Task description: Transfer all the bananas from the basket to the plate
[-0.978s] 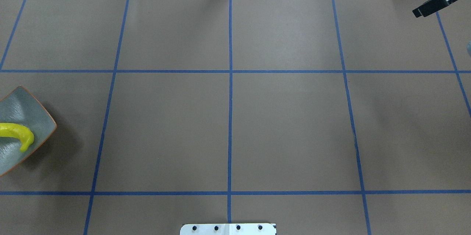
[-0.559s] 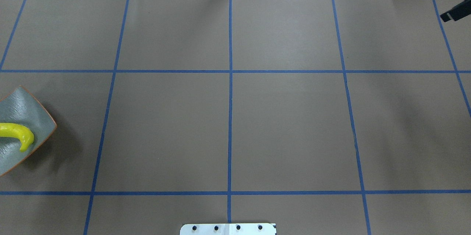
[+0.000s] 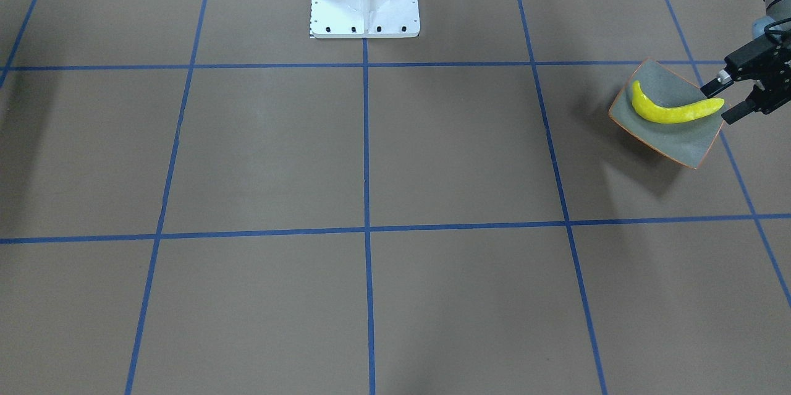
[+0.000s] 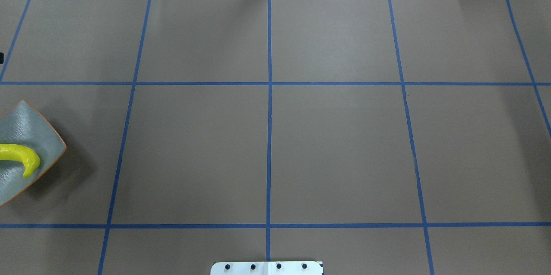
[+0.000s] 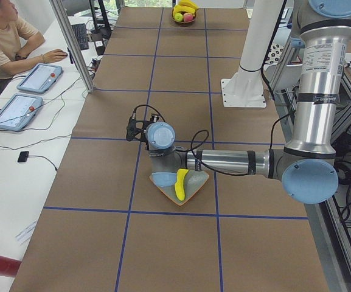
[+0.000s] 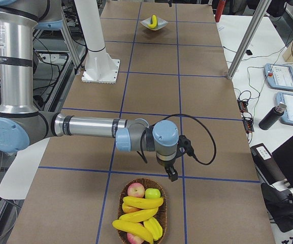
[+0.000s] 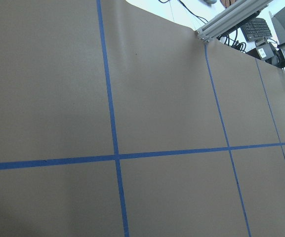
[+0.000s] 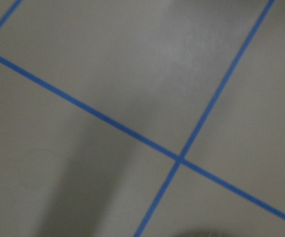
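Left gripper spread wide, tip of one banana between its fingers, that banana lying on plate, right gripper beside basket rim, its spread impossible to tell, bananas piled there with apples

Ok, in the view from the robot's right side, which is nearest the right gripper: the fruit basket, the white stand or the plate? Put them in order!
1. Basket: right by the right gripper, just below it in the exterior right view.
2. White stand: halfway along, on the robot's side.
3. Plate: at the far end, with a banana on it.
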Motion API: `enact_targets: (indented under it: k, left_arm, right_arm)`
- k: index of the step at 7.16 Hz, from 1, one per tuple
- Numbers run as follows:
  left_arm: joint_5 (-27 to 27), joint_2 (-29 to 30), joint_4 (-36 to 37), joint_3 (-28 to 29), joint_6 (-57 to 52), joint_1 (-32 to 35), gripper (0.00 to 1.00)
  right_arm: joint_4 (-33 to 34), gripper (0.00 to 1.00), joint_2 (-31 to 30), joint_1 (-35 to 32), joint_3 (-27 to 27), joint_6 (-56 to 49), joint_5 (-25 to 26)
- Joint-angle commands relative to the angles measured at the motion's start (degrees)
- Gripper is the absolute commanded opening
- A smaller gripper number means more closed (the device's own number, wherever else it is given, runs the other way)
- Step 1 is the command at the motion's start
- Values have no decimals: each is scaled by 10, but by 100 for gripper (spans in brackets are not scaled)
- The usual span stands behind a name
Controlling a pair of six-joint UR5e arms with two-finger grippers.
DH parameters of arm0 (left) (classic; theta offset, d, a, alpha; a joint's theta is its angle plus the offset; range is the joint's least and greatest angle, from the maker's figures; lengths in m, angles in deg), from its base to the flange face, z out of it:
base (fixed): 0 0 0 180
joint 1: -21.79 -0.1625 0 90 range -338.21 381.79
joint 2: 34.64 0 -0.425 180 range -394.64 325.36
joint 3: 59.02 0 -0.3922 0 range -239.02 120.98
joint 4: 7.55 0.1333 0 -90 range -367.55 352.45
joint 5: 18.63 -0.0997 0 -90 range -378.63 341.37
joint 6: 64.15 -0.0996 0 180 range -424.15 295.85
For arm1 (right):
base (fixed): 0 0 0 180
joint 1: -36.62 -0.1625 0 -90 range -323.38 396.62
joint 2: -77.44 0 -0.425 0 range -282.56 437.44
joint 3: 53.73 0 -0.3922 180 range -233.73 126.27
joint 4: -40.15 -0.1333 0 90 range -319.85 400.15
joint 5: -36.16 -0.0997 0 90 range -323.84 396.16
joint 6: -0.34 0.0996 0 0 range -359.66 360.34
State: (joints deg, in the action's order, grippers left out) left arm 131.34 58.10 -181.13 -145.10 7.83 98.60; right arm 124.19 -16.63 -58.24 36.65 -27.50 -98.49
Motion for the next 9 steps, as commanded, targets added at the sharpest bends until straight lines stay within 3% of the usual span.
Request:
enact_targets:
  k: [1,3,5,7,9]
  left_arm:
    - [-5,5,0,1,0,-2,99]
    - [-10,9,1,2,0,-2,99]
    - [-10,10,0,2,0,-2,99]
    - [-10,11,-1,3,0,-2,99]
    - [-10,12,-2,2,-1,-2,99]
  right_arm:
    - [-2,99,-3,-70,-78,-58,9]
    - [-16,99,5,-109,-151,-75,50]
    - [-42,99,-3,-127,-187,-33,47]
    - [-197,99,-11,-126,-247,115,49]
    - [-209,98,-14,-125,-250,141,45]
